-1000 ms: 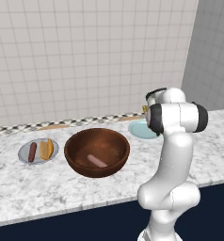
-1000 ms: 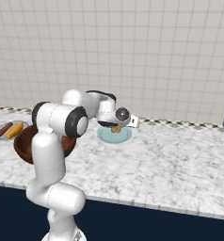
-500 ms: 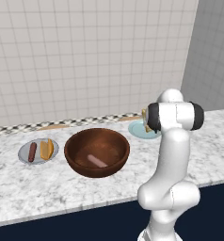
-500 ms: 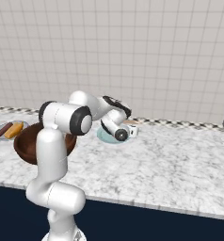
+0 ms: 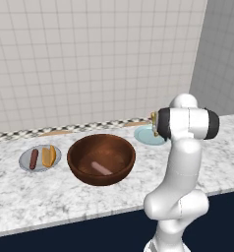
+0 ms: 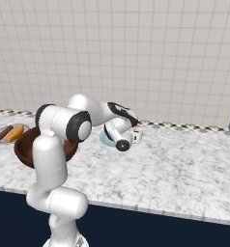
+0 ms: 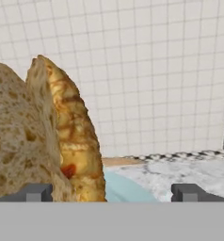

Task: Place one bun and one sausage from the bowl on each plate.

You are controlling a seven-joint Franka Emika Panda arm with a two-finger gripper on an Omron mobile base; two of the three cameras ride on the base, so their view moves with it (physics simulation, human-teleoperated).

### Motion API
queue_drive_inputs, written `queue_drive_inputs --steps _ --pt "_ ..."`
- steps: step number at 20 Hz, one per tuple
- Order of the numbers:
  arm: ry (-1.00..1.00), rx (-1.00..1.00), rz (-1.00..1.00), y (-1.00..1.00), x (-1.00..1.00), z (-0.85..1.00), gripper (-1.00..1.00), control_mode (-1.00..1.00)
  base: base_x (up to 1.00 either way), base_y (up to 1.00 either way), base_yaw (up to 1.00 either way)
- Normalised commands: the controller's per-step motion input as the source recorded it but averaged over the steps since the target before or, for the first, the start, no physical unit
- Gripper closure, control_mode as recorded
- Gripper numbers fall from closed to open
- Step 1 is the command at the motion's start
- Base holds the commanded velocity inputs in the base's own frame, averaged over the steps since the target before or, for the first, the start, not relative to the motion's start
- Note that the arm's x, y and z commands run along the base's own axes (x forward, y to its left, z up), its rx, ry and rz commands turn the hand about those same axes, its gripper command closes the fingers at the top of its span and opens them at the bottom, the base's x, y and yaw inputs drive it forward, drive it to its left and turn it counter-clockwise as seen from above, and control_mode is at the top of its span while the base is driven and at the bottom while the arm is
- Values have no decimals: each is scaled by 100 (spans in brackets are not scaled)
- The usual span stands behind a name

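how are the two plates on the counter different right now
The grey plate lies left of the bowl and already holds a sausage and a bun. The pale blue-green plate lies right of the bowl, and no sausage is visible on it; the arm hides part of it. Both are small, flat, round and far smaller than the bowl.

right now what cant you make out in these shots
- Gripper's hold: in the hand view the bun looms beside the fingertips; whether it is pinched cannot be told.
- Blue-green plate: left base view, right part behind the arm; right base view, mostly behind the forearm.
- Bowl: right base view, contents blocked by the arm.
- Pale item in the bowl: too small to name.
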Motion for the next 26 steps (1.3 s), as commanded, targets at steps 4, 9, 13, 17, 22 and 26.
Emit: queue_drive_inputs --steps 4,9,13,17,22,26 --pt "2 -14 0 0 -11 -10 -100 -100 0 0 0" --pt "2 -15 0 0 -15 -61 -100 -100 0 0 0" --pt "0 -1 0 -2 -28 -89 -100 -100 0 0 0" --pt "7 -3 0 -5 -52 -62 -100 -100 0 0 0" --pt "18 -10 0 -1 -93 -99 -100 -100 0 0 0" --pt "8 -4 -1 -9 -37 9 -100 -100 0 0 0"
